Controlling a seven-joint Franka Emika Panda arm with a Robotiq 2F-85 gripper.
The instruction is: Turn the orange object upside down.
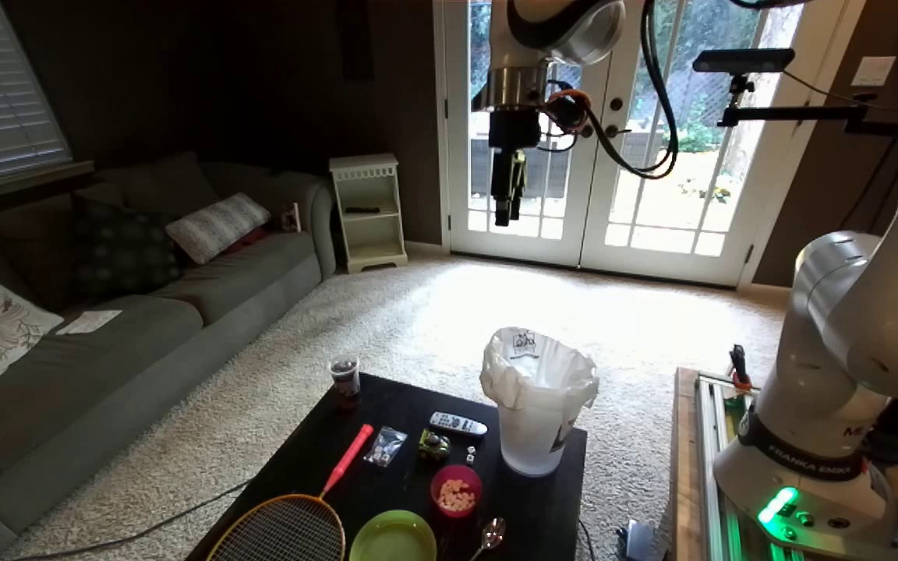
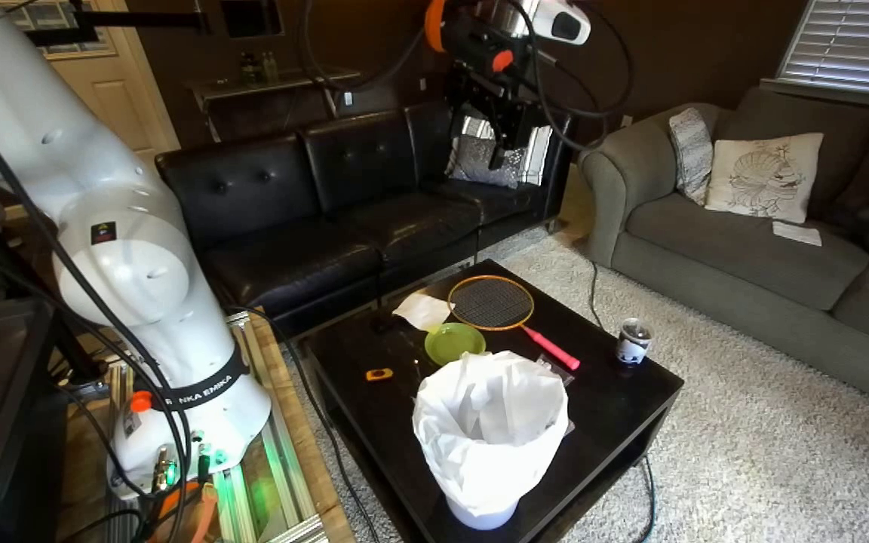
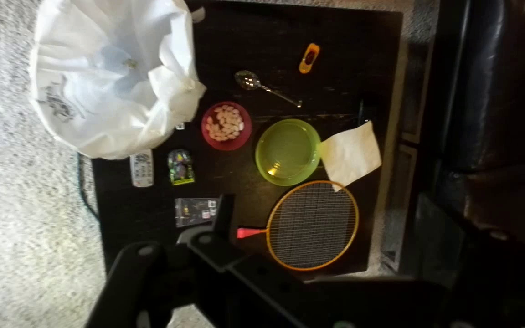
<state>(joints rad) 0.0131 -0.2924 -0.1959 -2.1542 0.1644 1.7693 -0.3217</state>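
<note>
Fingers point(image 3: 223, 213): apart, holding nothing.
Orange object point(image 3: 309, 58): looks low; a shallow pinch could slip mid-turn.
Spoon point(image 3: 252, 82): lies near; a low sweep could knock it.

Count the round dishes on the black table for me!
2: the green dish near the racket and the pink dish holding pale pieces. The bin might hide others.

Black table point(image 3: 262, 41), bright colours
High, right of centre in the wrist view, the orange object point(image 3: 309, 58) has a dark middle; the central bowl point(image 3: 288, 150) is green.
</note>
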